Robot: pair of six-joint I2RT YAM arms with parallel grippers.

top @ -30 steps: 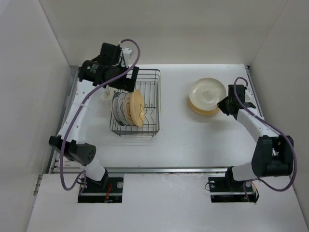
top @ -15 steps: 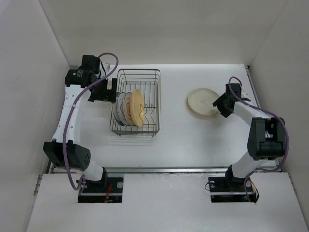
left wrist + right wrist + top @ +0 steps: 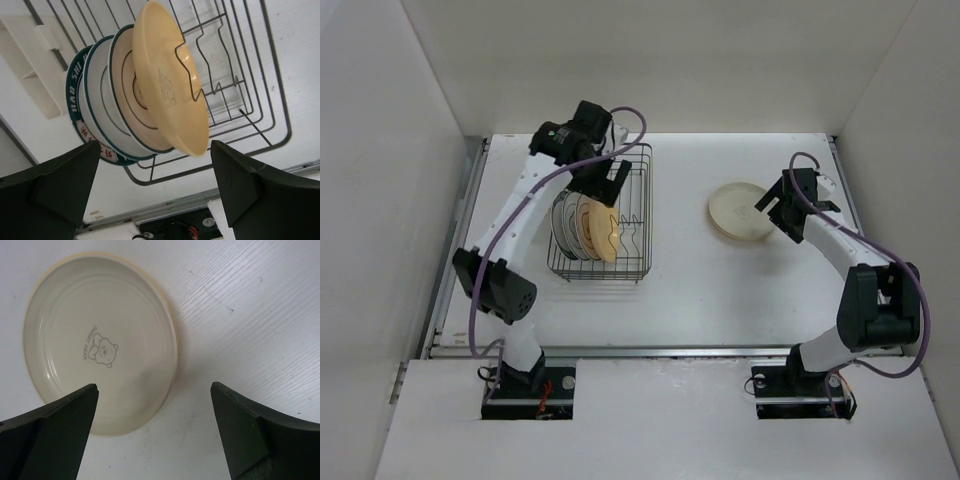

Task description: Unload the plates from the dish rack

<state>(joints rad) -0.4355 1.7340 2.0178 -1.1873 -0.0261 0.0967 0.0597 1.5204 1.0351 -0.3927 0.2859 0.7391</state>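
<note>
The dish rack [image 3: 646,215] stands at the back left, and several plates [image 3: 584,225] stand on edge in it. The rightmost is a tan-orange plate [image 3: 170,85]; to its left are white plates with dark green rims [image 3: 92,107]. My left gripper [image 3: 608,180] hangs open over the rack's back part, its fingers either side of the plates' edges [image 3: 155,165] without touching them. A cream plate [image 3: 740,212] with a bear motif [image 3: 100,340] lies flat at the right, a tan rim showing under it. My right gripper [image 3: 154,395] is open above that plate's edge.
A cream plastic attachment [image 3: 30,65] hangs on the rack's left side. The rack's right half holds bare wire prongs [image 3: 220,75]. White walls close in the table on the left, back and right.
My right gripper has opened and let go of the cream plate, which now lies flat. The left arm has swung from the rack's left side to over the plates.
</note>
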